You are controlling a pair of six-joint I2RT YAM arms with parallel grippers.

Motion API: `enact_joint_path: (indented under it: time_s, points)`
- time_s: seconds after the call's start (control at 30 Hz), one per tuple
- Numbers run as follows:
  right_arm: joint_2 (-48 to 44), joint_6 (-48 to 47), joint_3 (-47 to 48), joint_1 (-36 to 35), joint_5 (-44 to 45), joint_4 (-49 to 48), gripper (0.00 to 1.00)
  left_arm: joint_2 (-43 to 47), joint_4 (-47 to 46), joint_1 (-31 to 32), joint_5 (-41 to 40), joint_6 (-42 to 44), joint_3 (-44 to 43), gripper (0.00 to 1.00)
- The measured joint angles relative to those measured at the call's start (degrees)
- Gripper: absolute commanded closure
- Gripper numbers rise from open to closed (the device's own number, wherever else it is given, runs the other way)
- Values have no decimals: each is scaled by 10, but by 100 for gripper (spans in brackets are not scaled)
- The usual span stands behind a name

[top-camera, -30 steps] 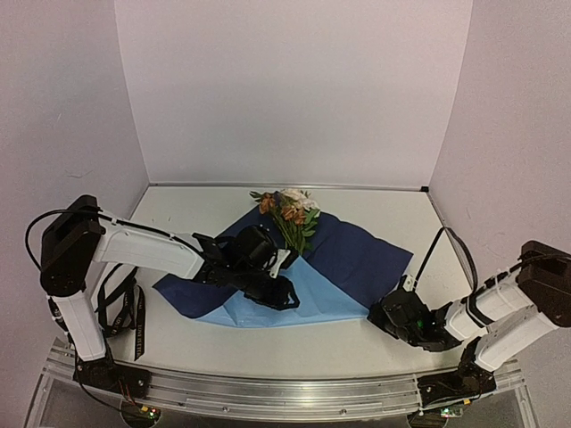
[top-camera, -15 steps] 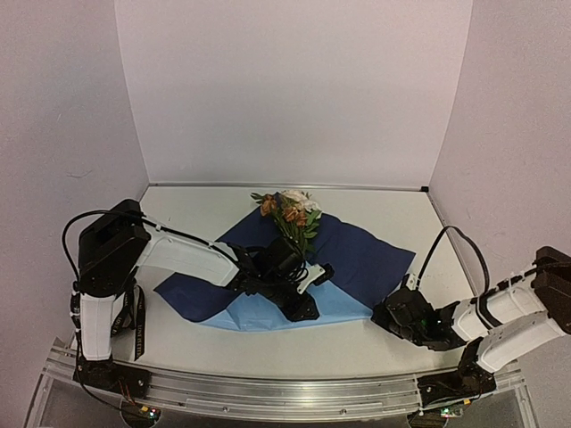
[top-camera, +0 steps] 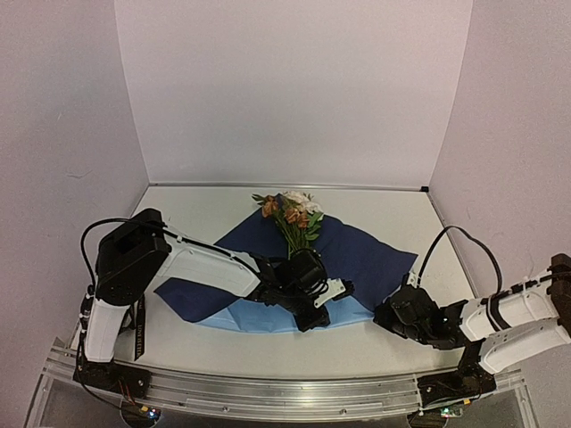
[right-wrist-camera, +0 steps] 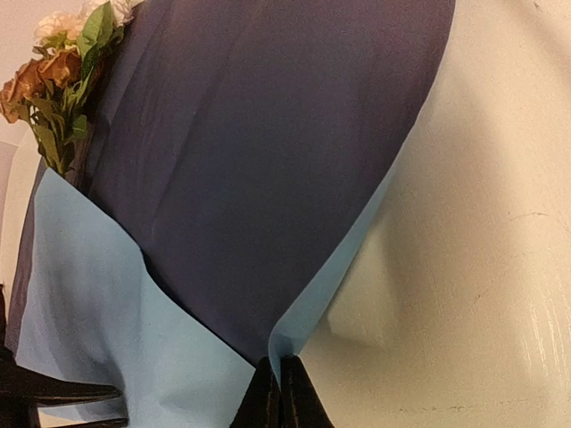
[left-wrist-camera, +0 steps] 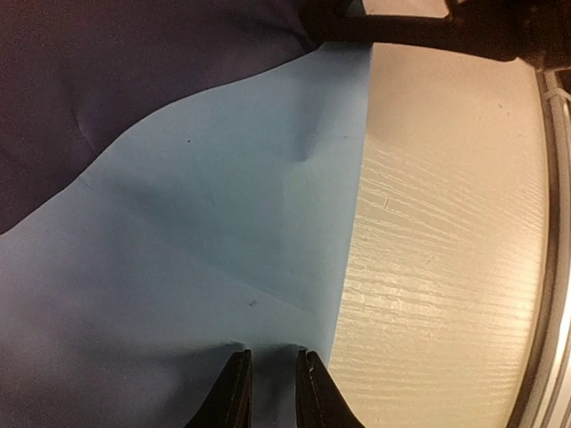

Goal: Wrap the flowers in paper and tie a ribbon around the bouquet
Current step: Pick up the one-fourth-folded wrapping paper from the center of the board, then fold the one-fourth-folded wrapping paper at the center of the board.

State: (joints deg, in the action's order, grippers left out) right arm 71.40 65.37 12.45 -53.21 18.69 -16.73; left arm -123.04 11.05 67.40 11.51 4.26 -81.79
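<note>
The right fingers [right-wrist-camera: 268, 397] are clenched tight on the near right edge of the paper [top-camera: 357, 254]. They lift it a little, so its light blue underside curls up just beside them and casts a shadow on the tabletop [left-wrist-camera: 428, 267]. To their left, the left fingers [left-wrist-camera: 312, 392] are parted, with nothing pinched between them, at the light blue face of the paper just inside its near edge. Bare tabletop lies next to these fingers. Well to the left of them, by the left arm's base, the black ribbon [top-camera: 139, 332] lies on the tabletop, partly hidden by the arm. Beyond both pairs of fingers the paper spreads out flat with its dark navy face up. The flowers [top-camera: 290, 212] lie at its far edge, with their stems pointing back toward the left fingers.
</note>
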Motion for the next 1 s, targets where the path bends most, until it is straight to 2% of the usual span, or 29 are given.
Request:
enact_joint_path:
  time_s: [0.3, 0.6, 0.73, 0.77, 0.8, 0.83, 1.0]
  points:
    - [-81, -51, 32, -8, -7, 82, 100, -21, -5, 8, -32, 18, -15, 85]
    - [-120, -221, 143, -43, -61, 187, 100, -23, -17, 8, -21, 14, -14, 87]
    - [-121, -264, 149, -46, -59, 212, 100, -23, -28, 7, -12, 6, -7, 87]
    - [-122, -269, 148, -46, -55, 216, 95, -23, -32, 7, -9, 3, -5, 87]
    - [-125, -273, 144, -46, -51, 218, 82, -23, -38, 6, -6, 0, -2, 87]
    - [-132, -275, 137, -46, -46, 218, 74, -22, -44, 5, -2, -2, 1, 87]
    - [-165, -269, 93, -45, -17, 210, 48, -22, -60, 0, 18, -13, 9, 88]
